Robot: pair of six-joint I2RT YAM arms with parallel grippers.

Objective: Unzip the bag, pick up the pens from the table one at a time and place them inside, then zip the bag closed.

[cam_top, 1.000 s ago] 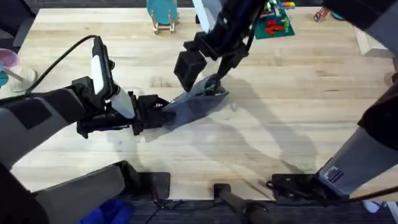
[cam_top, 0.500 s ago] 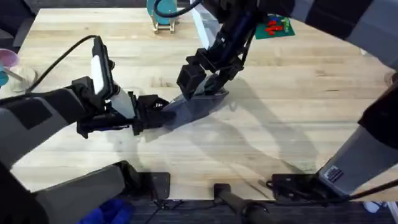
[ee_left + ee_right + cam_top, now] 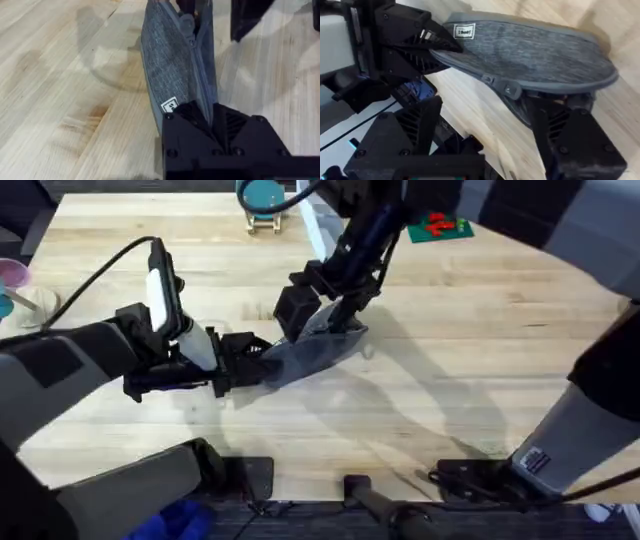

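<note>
Lying near the middle of the table [image 3: 480, 360], the bag [image 3: 305, 352] is being pinched at its left end by the left gripper [image 3: 243, 360], whose fingers are clamped on the fabric. The right gripper [image 3: 330, 315] is hanging over the bag's far right end; its fingers are open. From the left wrist, a small white label [image 3: 170, 105] is showing beside the zipper [image 3: 197, 60]. From the right wrist, the zipper pull [image 3: 510, 90] is showing near one finger. Compared with a second ago, the right gripper is sitting slightly farther along the bag.
</note>
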